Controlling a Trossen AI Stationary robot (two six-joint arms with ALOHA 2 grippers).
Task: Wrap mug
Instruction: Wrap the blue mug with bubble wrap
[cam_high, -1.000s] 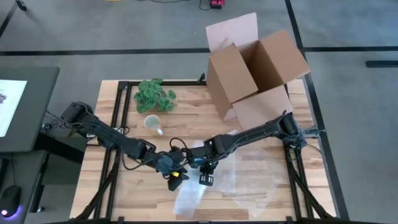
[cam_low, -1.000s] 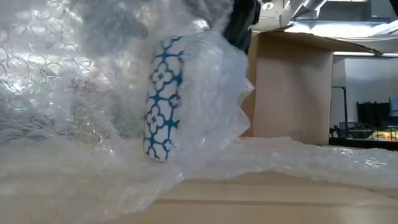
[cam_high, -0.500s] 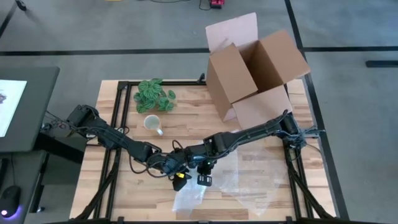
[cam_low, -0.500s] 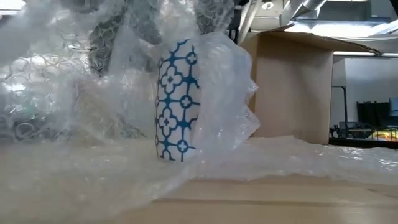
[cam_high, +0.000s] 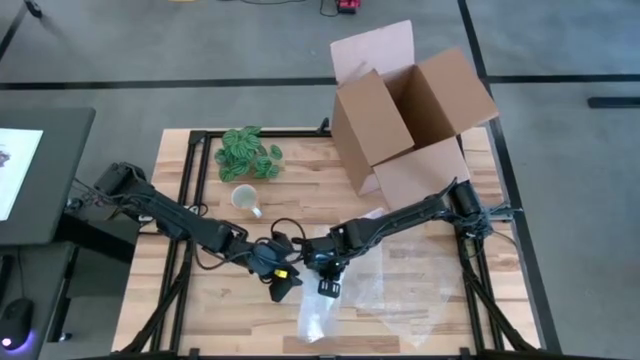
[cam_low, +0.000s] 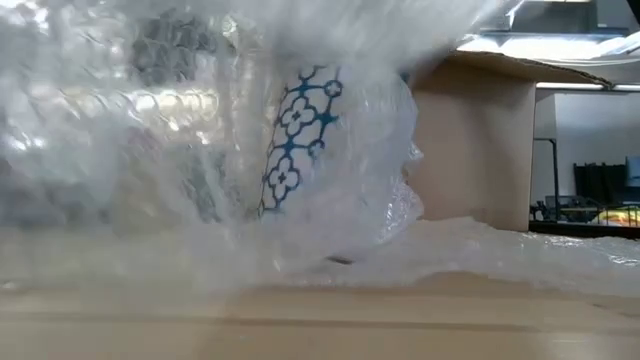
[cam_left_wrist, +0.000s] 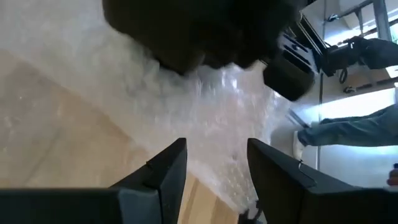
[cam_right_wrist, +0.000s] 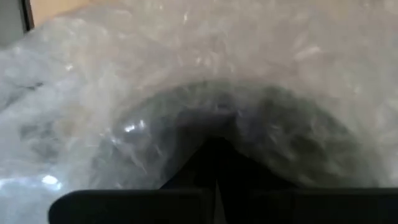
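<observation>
Blue-patterned mug (cam_low: 300, 140):
- Standing near the middle of the table's (cam_high: 200, 310) front half.
- Tipped, with its top leaning toward 1 o'clock in the low view.
- Enclosed front and top by bubble wrap (cam_low: 150, 150).
- Hidden under the wrap and the two grippers in the high view.
- Judged to be tilted so the sheet can be drawn around and under its base.

Bubble wrap:
- Lifted into a hood over the mug.
- Loose remainder trailing across the table toward 4 o'clock from the grippers.
- Judged to be raised so the free edge can be folded over the mug's far side.

Right gripper (cam_high: 328, 282):
- At 3 o'clock of the left gripper, just beside it.
- Fingers (cam_right_wrist: 186, 199) pressed together with no gap, and wrap bunched over their tips.
- Judged to be pinching the sheet and holding the hood up.
- Mug lying under that sheet, not between these fingers.

Left gripper (cam_high: 284, 284):
- Fingers (cam_left_wrist: 168, 174) parted to a moderate gap with nothing between them.
- Pointing at the wrapped bundle ahead, apart from it.
- Judged ready to take the loose edge or steady the mug.

Further out on the table:
- White mug (cam_high: 243, 197) at 10 o'clock of the grippers.
- Plant (cam_high: 248, 153) at 11 o'clock.
- Open cardboard box (cam_high: 410, 110) at 1 o'clock.
- All three well apart from the work.
</observation>
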